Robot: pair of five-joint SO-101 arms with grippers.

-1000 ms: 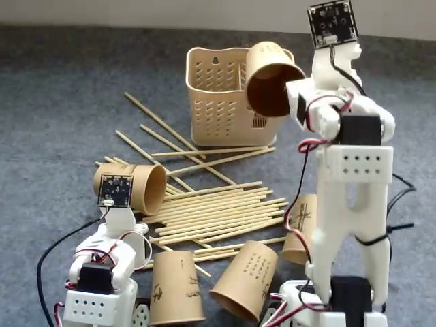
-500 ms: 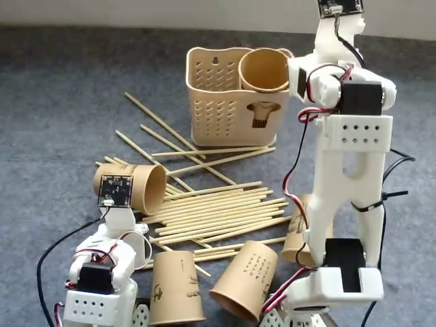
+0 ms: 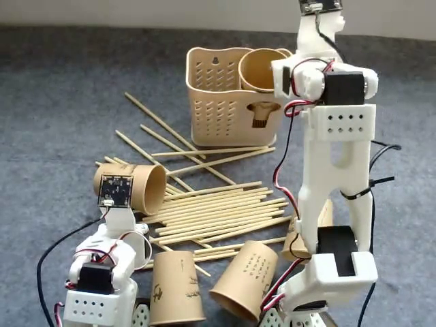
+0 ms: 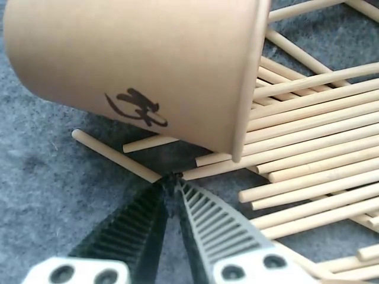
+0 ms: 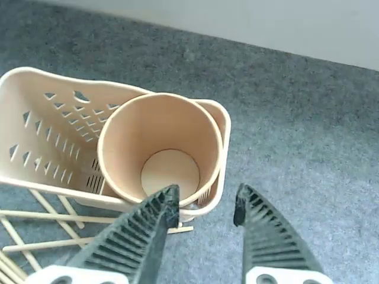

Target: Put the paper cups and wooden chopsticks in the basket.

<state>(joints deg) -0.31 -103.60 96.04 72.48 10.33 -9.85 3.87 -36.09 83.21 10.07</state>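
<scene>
The cup has left the right jaws and now stands upright in the basket's corner. Those jaws hang wide and empty just above it, let go so it stays. The left jaws are pressed together, empty, by a lying cup and the chopsticks on the tabletop.

Right hand gapes atop its raised arm; left hand sits low, closed.
</scene>
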